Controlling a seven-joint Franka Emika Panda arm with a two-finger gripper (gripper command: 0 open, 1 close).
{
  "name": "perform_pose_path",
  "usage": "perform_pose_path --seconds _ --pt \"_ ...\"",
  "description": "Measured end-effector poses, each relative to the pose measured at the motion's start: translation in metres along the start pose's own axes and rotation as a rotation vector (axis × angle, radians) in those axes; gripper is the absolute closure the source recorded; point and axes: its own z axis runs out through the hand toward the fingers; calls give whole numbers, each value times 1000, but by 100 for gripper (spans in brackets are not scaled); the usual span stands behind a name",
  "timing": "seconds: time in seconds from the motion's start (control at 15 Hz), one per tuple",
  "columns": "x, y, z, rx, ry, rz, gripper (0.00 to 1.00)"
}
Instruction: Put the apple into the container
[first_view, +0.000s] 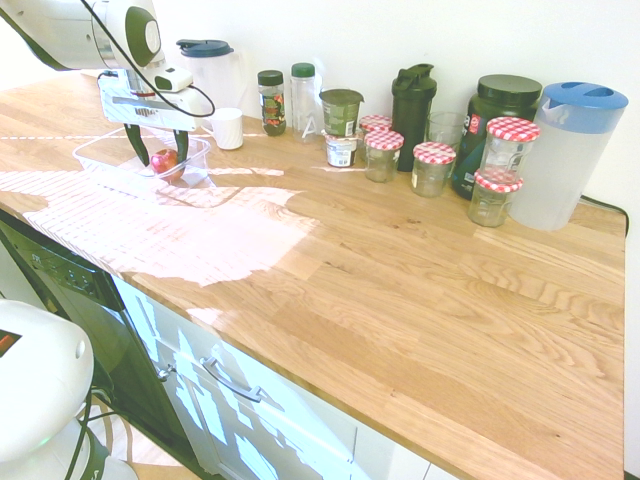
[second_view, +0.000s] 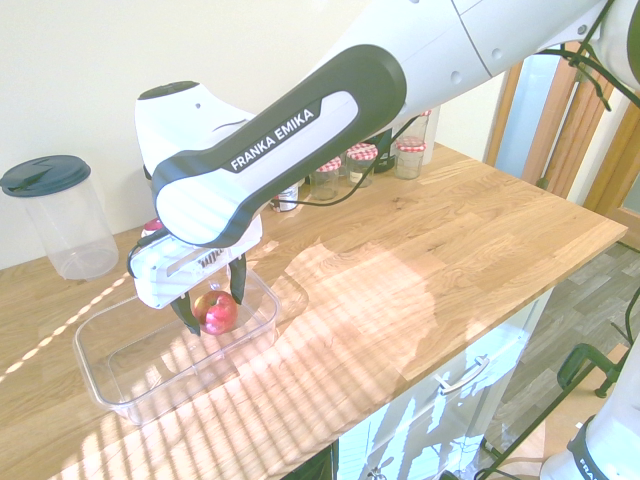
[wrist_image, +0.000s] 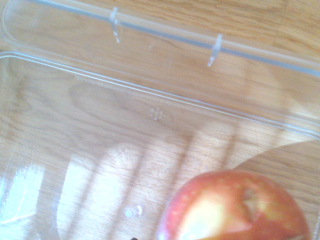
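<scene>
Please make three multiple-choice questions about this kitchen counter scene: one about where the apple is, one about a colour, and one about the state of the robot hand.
1. Where is the apple?
A. Inside the clear container
B. Next to the jars
C. On the floor

2. What colour is the lid of the tall pitcher at the wall?
A. Red
B. Blue
C. Yellow

3. How does the hand stand?
A. Shut, far from the apple
B. Holding a jar
C. Open, its fingers on each side of the apple

Answers: 1 A, the apple sits within the tub's walls. 2 B, the lid is blue. 3 C, both fingers are spread around the apple.
</scene>
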Motion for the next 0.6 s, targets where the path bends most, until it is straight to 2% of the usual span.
perform_pose_path --seconds 0.13,0.27,0.4,0.6 --pt "1 3 -26 20 1 19 0" --pt "10 17 -79 4 7 53 0" --pt "41 50 -124 -16 29 132 0" --pt "123 128 -129 -38 40 299 0"
